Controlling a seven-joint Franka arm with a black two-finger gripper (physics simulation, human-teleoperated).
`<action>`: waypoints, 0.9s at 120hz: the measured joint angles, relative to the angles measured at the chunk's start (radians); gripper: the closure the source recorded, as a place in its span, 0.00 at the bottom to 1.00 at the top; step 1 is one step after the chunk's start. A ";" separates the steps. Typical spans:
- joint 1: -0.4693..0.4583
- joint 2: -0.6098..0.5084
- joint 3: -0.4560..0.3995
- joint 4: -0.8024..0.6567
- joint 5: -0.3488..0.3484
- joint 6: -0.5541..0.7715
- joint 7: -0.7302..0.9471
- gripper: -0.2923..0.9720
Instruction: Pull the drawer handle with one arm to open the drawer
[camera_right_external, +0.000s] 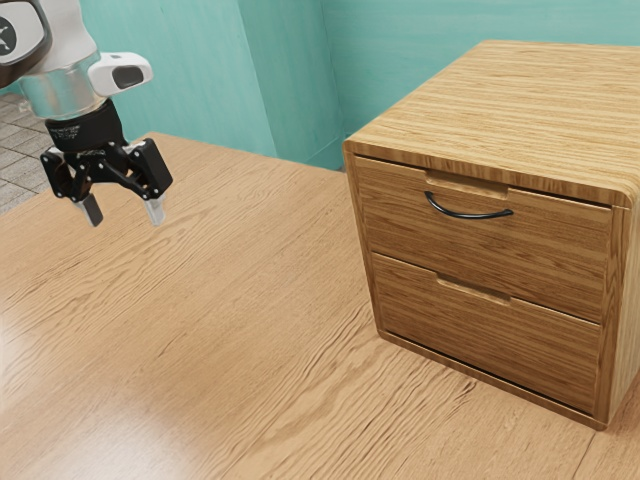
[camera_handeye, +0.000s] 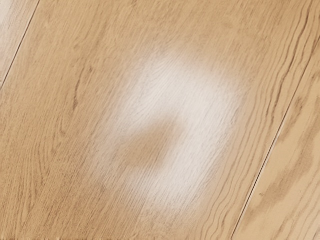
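A wooden cabinet (camera_right_external: 520, 120) with two drawers stands at the exterior view's right. The upper drawer (camera_right_external: 480, 245) carries a curved black handle (camera_right_external: 467, 211) and looks flush with the cabinet front. The lower drawer (camera_right_external: 480, 330) sits beneath it, with no handle showing. My gripper (camera_right_external: 122, 211) hangs at the exterior view's upper left, far from the handle, above the wooden floor. Its fingers stand open and point down, with nothing between them. Under my hand the wrist view has bare wood planks (camera_handeye: 75, 100) with a pale glare patch (camera_handeye: 175, 125).
The cabinet rests on a wide wooden surface (camera_right_external: 220, 350) that stretches between my gripper and the drawers. A teal wall (camera_right_external: 300, 60) rises behind. Grey tiles (camera_right_external: 15, 150) show at the exterior view's far left edge.
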 joint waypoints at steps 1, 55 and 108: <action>0.000 0.000 0.000 0.000 0.000 0.000 -0.001 0.23; -0.021 0.088 -0.085 0.337 0.001 -0.032 -0.027 0.23; -0.032 -0.316 -0.246 -0.201 -0.004 -0.187 -0.079 0.23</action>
